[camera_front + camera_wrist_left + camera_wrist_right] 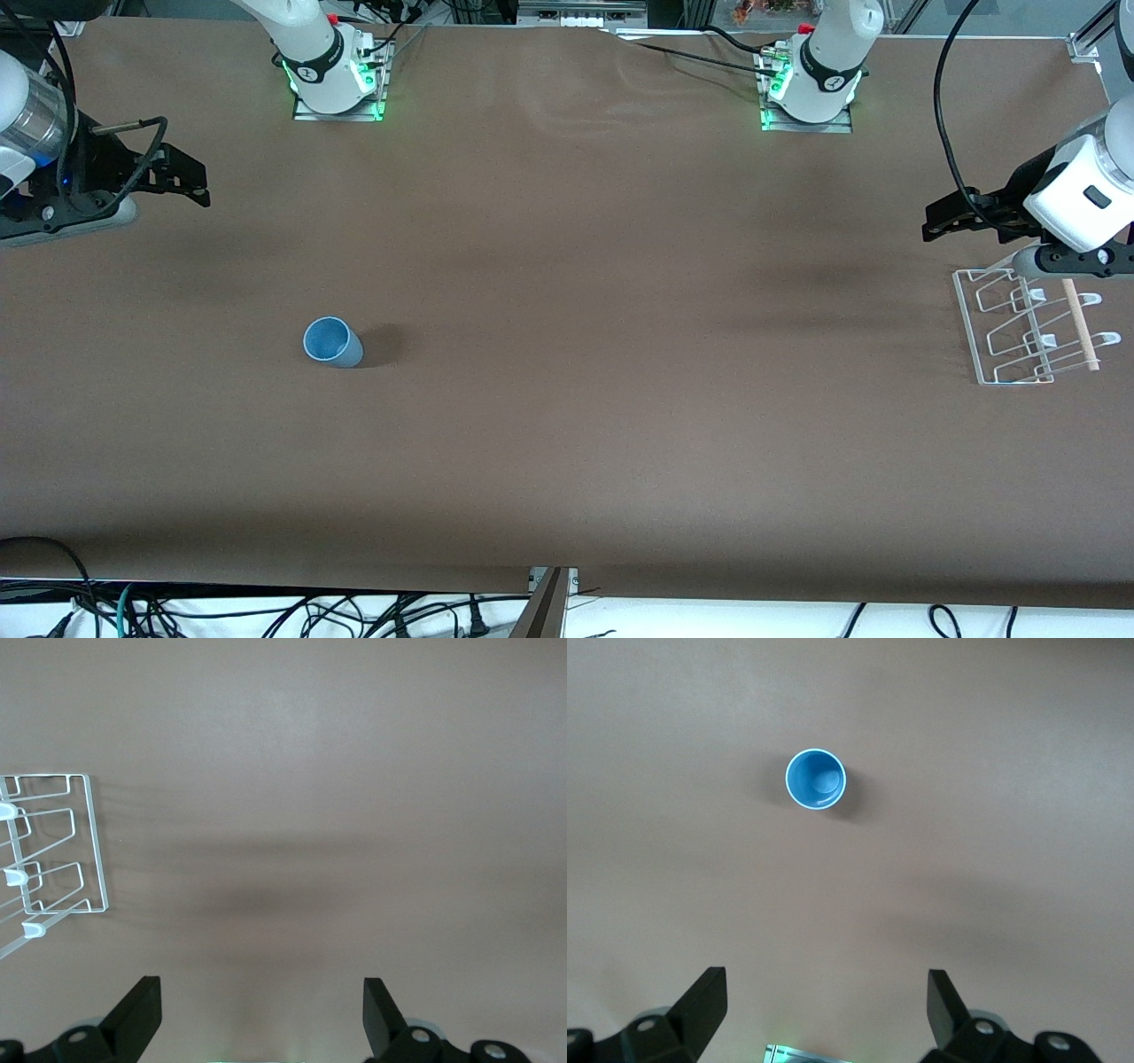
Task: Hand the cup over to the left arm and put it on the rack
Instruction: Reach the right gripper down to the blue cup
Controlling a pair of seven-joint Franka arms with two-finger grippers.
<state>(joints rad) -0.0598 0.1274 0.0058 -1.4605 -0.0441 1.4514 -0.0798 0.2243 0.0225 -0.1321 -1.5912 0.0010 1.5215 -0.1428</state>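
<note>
The light-blue cup stands upright, mouth up, on the brown table toward the right arm's end. It also shows in the right wrist view, apart from the fingers. My right gripper is open and empty, held over bare table at the right arm's end. The white wire rack with its wooden dowel sits at the left arm's end; its corner shows in the left wrist view. My left gripper is open and empty, over bare table beside the rack.
The two arm bases with green lights stand along the table's back edge. Loose cables hang below the table's edge nearest the front camera. The brown tabletop lies bare between cup and rack.
</note>
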